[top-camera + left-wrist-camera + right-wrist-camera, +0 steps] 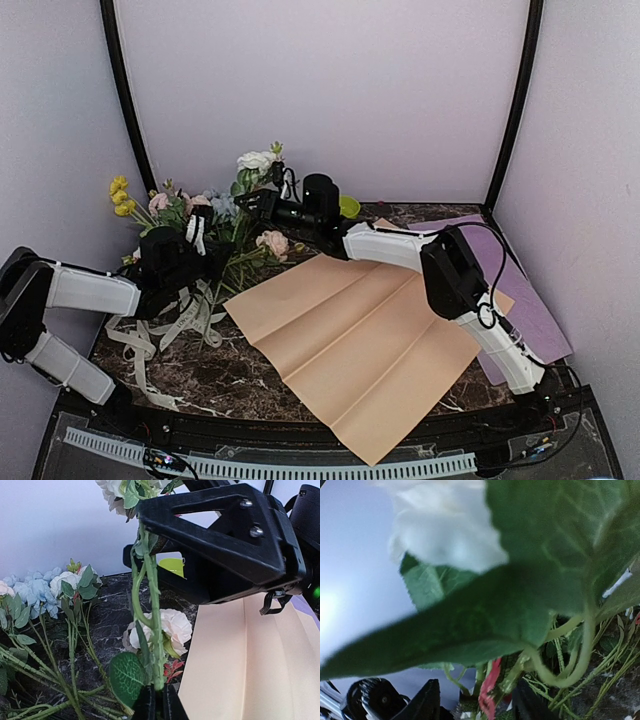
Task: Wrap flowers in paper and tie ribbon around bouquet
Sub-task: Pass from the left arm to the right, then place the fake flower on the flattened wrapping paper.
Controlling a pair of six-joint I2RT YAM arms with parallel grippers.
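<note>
Top external view: peach paper (355,340) is spread flat on the near centre of the table (225,385), and the ribbon (150,335) is tangled at the near left. Just beyond, the flowers (180,208) are heaped, and one stem (152,605) is pinched upright by the pressed-together left gripper (156,702). At the far centre, the right gripper (479,705) is spread around that stem, below its white bloom (257,160).

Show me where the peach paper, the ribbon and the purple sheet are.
peach paper (360,345): top view, middle of the sheet.
ribbon (135,345): top view, a loop left of the paper.
purple sheet (540,300): top view, bare right part.
</note>
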